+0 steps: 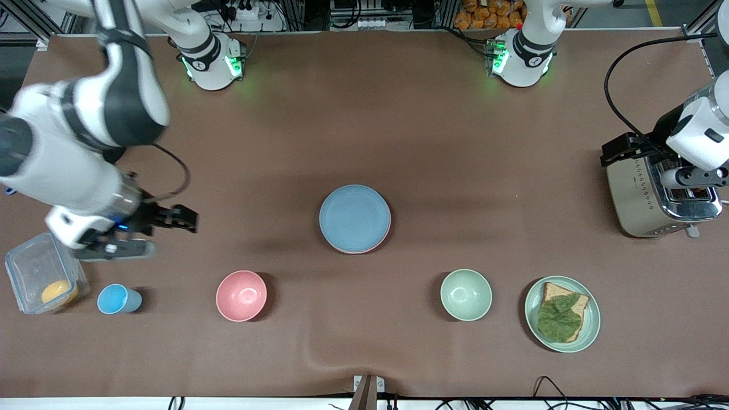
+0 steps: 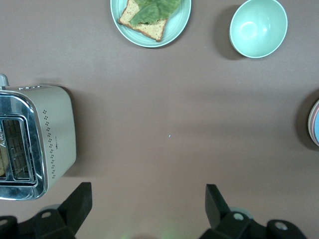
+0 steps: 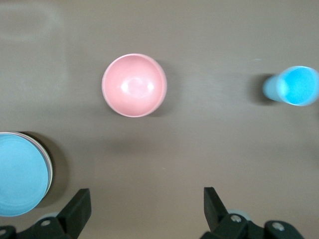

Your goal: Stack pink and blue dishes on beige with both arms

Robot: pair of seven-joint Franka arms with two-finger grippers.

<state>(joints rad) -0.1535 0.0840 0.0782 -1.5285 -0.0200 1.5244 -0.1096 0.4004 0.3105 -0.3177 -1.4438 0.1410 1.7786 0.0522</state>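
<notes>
Hovering over the brown table near the right arm's end, the right gripper [image 1: 191, 219] stood wide open and held nothing. The left gripper [image 2: 149, 201] hung just as wide and empty beside the cream toaster [image 1: 655, 196] at the left arm's end. At the table's middle the light blue round plate [image 1: 354, 216] lay on the pale pink plate [image 1: 385, 239], only whose rim showed.

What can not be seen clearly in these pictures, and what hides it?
- Front view: the light blue matte plate covers the stack; only a pink plate edge shows, and no beige plate is visible.
- Left wrist view: the stack is cut by the picture edge.
- Front view: the left arm covers part of the cream metal toaster.
- Clear plastic box: its orange content is unclear.
</notes>
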